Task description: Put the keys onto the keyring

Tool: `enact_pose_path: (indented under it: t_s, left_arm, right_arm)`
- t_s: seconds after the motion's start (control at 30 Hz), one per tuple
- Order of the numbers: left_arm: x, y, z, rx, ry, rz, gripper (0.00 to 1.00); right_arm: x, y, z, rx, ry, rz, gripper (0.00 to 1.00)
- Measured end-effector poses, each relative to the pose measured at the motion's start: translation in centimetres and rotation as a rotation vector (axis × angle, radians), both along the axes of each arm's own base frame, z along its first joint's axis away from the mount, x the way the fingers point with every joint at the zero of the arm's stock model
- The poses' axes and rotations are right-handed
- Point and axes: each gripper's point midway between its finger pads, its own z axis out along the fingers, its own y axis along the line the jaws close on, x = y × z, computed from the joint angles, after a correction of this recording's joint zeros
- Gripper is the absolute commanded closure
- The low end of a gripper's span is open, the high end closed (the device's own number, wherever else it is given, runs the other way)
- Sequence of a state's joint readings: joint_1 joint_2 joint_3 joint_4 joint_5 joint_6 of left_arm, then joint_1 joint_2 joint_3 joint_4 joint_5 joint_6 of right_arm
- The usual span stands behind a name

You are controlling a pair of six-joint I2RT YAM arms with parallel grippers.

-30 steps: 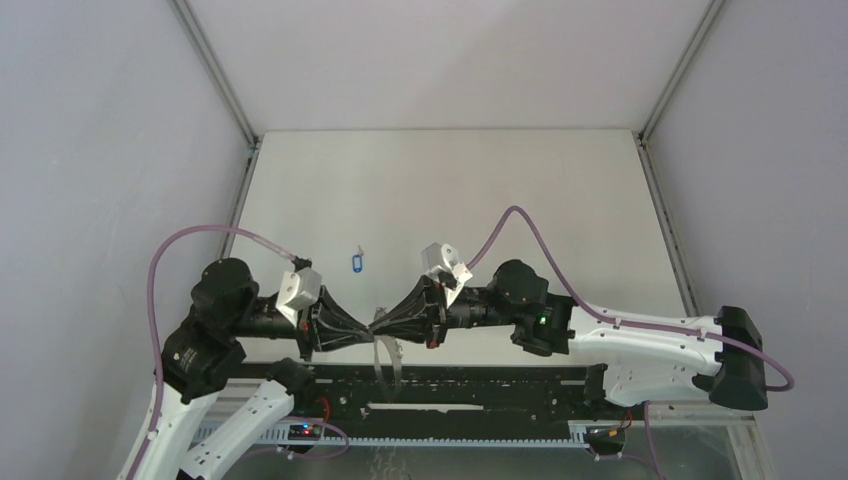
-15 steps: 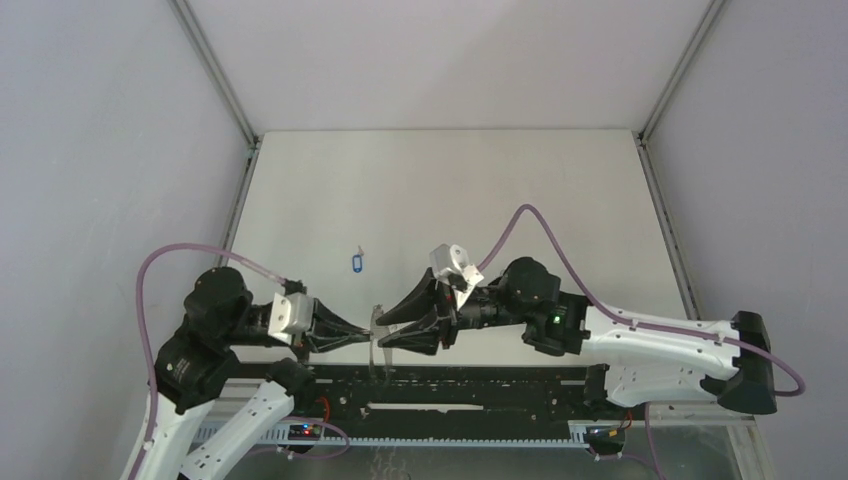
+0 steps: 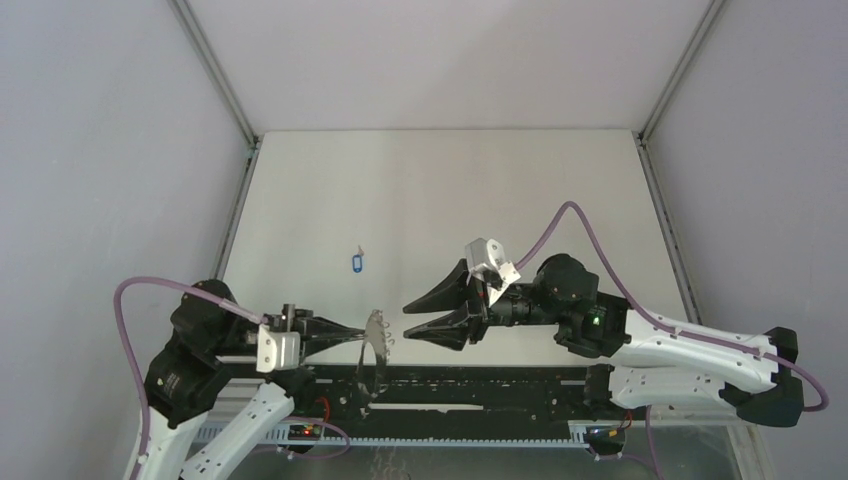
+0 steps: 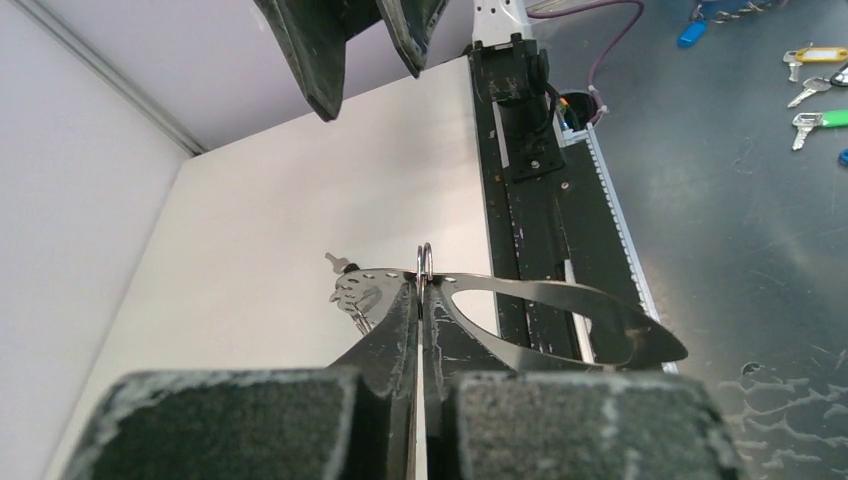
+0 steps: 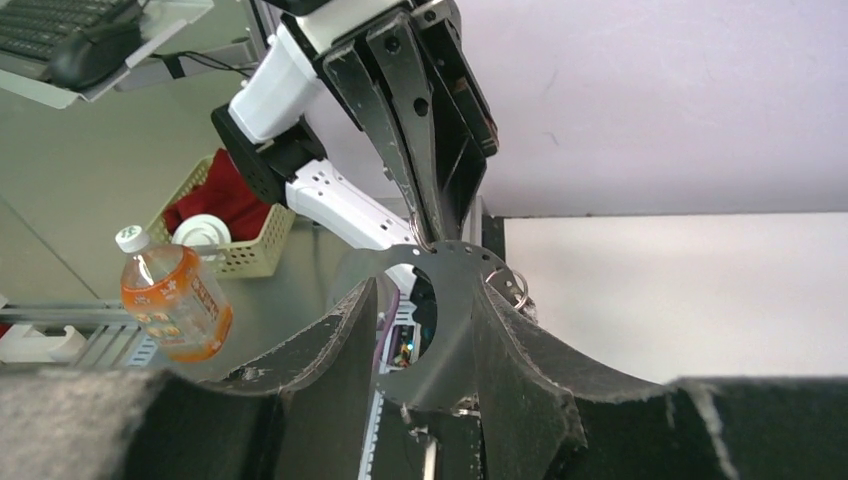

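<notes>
The keyring [image 3: 376, 338] is a flat grey metal loop with a row of holes and small rings along one edge. My left gripper [image 3: 360, 336] is shut on that edge, holding it above the table's near edge. The left wrist view shows the pads [image 4: 402, 320] pinched on the keyring [image 4: 560, 305], with what looks like a silver key [image 4: 340, 264] at its left end. My right gripper [image 3: 405, 321] stands open just right of the keyring, holding nothing. The blue-headed key [image 3: 356, 262] lies alone on the table.
A black rail [image 3: 480, 385] runs along the near edge between the arm bases. Off the table, the right wrist view shows an orange bottle [image 5: 175, 300] and a basket [image 5: 225, 235]. Spare keys [image 4: 815, 120] lie on the grey surface beyond the rail.
The right gripper has opened, let go of the keyring and drawn back to the right. The left gripper has turned almost on the spot, keeping the keyring.
</notes>
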State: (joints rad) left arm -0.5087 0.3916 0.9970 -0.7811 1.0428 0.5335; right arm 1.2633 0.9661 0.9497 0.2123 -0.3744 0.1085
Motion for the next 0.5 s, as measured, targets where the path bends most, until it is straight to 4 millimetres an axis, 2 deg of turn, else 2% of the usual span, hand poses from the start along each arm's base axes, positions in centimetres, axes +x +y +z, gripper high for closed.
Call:
enact_pose_path:
  t_s: [0.2, 0.37, 0.5]
  left_arm:
    - [1.0, -0.2, -0.5, 0.018, 0.085, 0.046, 1.0]
    - [2.5, -0.2, -1.2, 0.033, 0.249, 0.153, 1.0]
    - [3.9, -0.3, -1.9, 0.048, 0.363, 0.239, 1.0]
  right_arm:
    - [0.8, 0.0, -1.1, -0.051, 0.01, -0.038, 0.52]
    - [3.5, -0.7, -2.3, -0.112, 0.046, -0.147, 0.51]
    - [5.8, -1.7, -4.1, -0.184, 0.101, -0.278, 0.49]
